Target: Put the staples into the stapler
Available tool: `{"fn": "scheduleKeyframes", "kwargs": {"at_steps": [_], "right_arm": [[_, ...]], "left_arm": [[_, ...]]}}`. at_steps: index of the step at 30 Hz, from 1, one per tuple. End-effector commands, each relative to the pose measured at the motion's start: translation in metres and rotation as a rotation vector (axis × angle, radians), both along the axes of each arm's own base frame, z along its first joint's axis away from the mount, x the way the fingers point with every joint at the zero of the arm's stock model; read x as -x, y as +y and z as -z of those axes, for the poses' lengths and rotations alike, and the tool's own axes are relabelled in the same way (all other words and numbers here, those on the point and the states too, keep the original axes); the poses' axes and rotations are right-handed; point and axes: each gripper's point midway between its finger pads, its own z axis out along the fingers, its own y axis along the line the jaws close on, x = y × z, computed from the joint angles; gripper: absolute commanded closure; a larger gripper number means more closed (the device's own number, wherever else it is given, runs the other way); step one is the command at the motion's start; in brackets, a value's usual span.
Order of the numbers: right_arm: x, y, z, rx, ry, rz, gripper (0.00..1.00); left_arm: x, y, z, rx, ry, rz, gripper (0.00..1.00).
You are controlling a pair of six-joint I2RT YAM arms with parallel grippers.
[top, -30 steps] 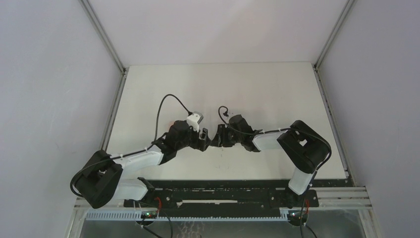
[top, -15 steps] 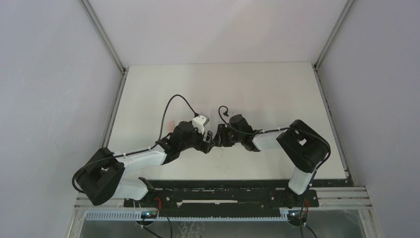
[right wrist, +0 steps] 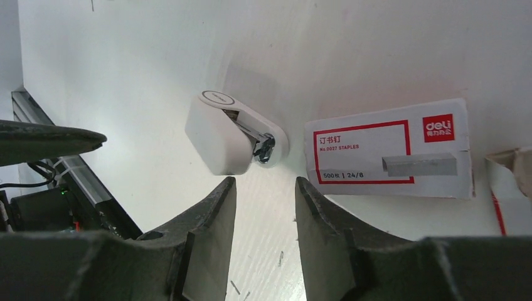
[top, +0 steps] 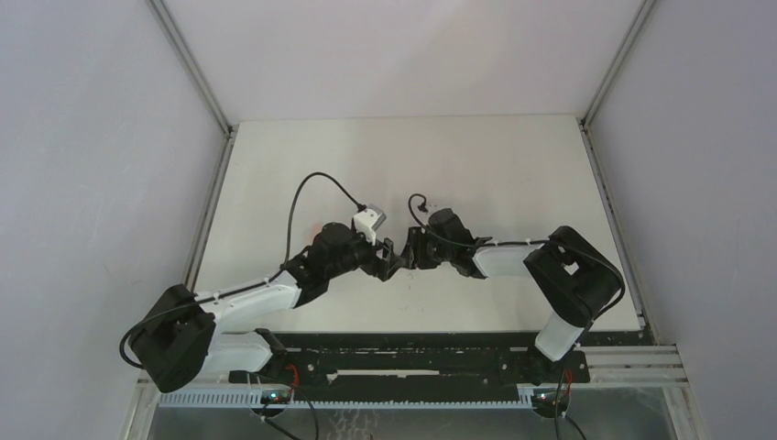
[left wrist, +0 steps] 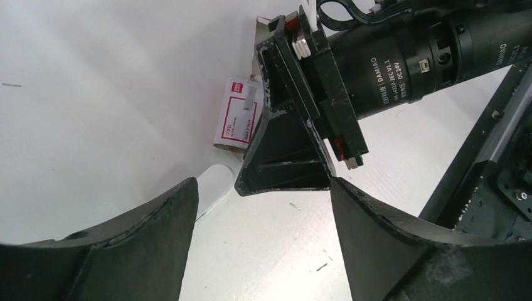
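The small white stapler [right wrist: 232, 135] lies on the white table, just beyond my right gripper [right wrist: 265, 183], whose jaws stand open with nothing between them. A red-and-white staple box [right wrist: 389, 150] lies flat to the stapler's right. The staples themselves are hidden. In the left wrist view the same box [left wrist: 238, 119] and a sliver of the stapler [left wrist: 212, 183] show behind the right gripper's black fingers [left wrist: 285, 153]. My left gripper [left wrist: 263, 197] is wide open and empty, facing the right one. From above, the two grippers [top: 396, 257] meet tip to tip and cover both things.
A torn box flap [right wrist: 511, 185] lies right of the staple box. A few small dark marks [right wrist: 281, 257] lie scattered on the table by the fingers. The frame rail [top: 412, 353] runs along the near edge, and grey walls enclose the table.
My left arm has risen a little, its gripper still close to the right gripper. The right arm has shifted only slightly.
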Motion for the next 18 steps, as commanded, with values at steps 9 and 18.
{"fn": "scheduleKeyframes", "kwargs": {"at_steps": [9,18], "right_arm": [[-0.009,-0.057,-0.051,0.089,-0.196,0.084,0.58],[0.004,-0.098,-0.088,0.047,-0.289,0.148,0.53]], "left_arm": [[-0.039,0.009,-0.024,0.129,-0.011,-0.123,0.15],[-0.049,-0.015,0.025,0.094,0.061,0.005,0.17]]}}
